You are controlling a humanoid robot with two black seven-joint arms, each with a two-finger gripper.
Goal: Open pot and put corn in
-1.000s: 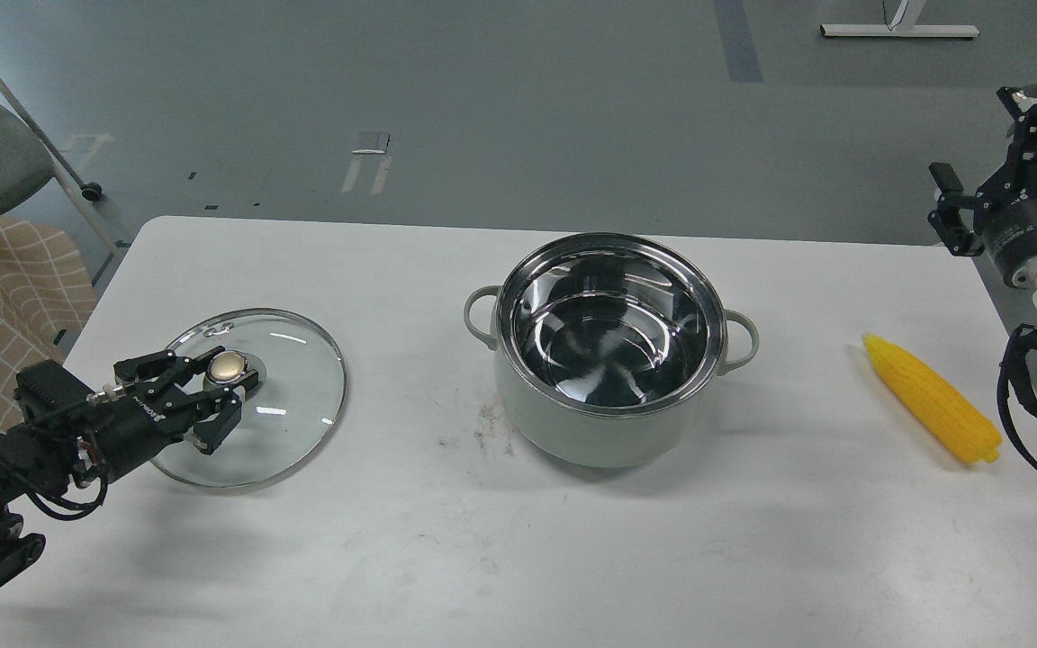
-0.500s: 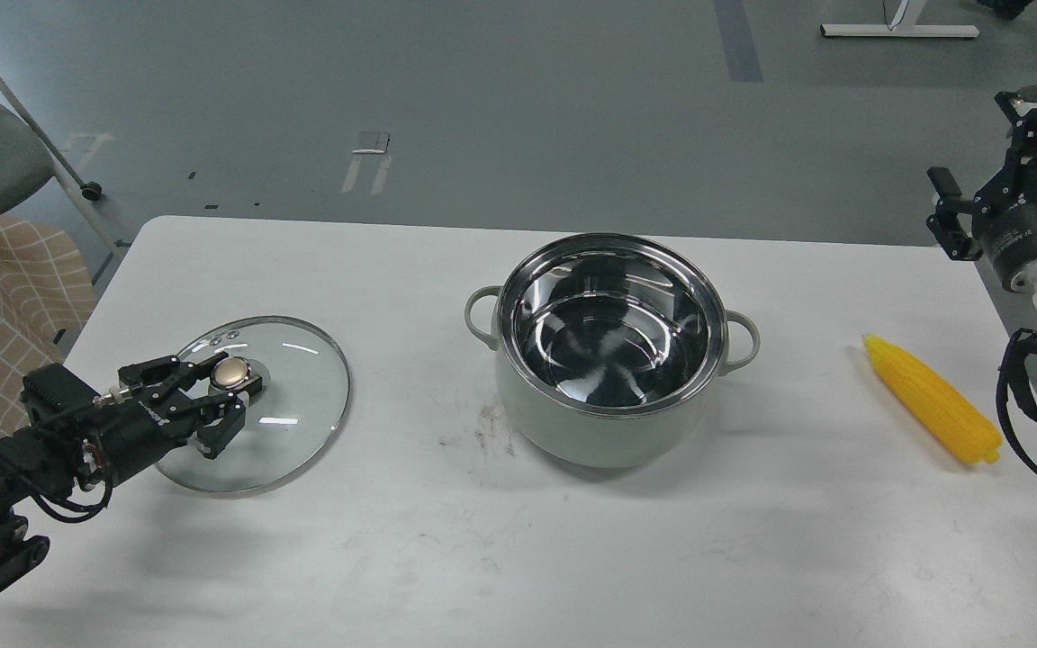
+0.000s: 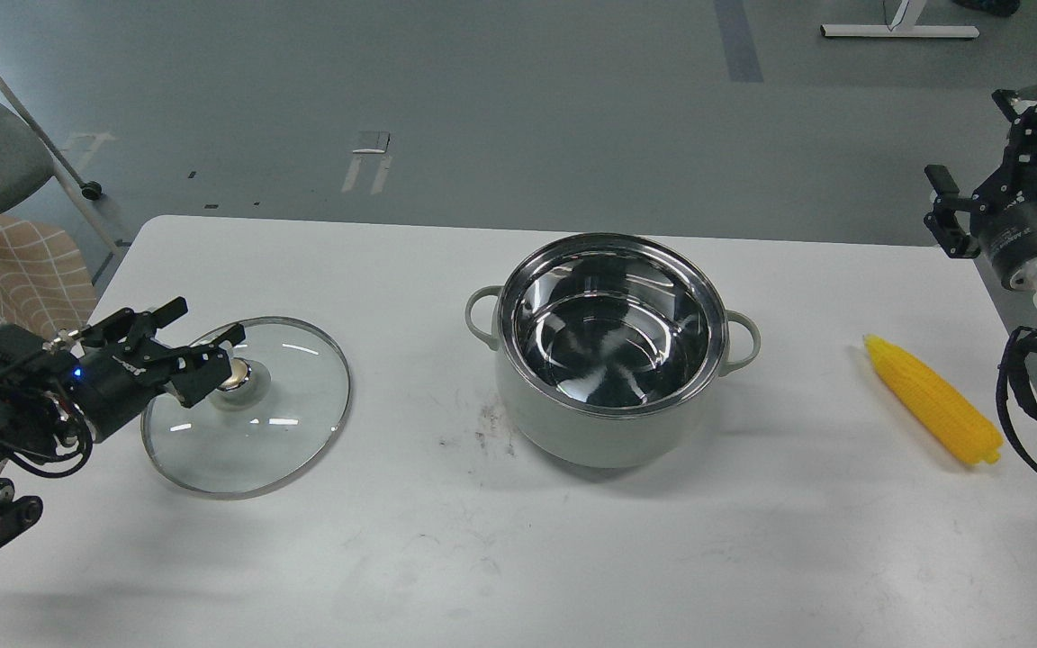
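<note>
On the near left of the table (image 3: 446, 558) the lid (image 3: 248, 407) lies flat, knob up, where it lay half a second ago. The left gripper (image 3: 190, 346) has drawn back and risen from it: its fingers straddled the knob (image 3: 235, 375) then, and now they stand spread, clear of it, the nearer fingertip partly covering the knob in this view and the farther one pointing past the lid's far rim. The left arm reaches in from the lower left edge, its forearm angled up and to the right, with a small blue light showing on the wrist.

The corn (image 3: 931, 399) lies on the table at the right, tapered end toward the far left, well apart from both grippers and unmoved.

The pot (image 3: 610, 351) stands open in the middle, steel interior bare, one loop handle to each side, well apart from lid and corn.

Farthest, at the right edge, the right gripper (image 3: 943, 209) hangs above the table's far right corner, barely shifted. Its jaws stand wide open.
</note>
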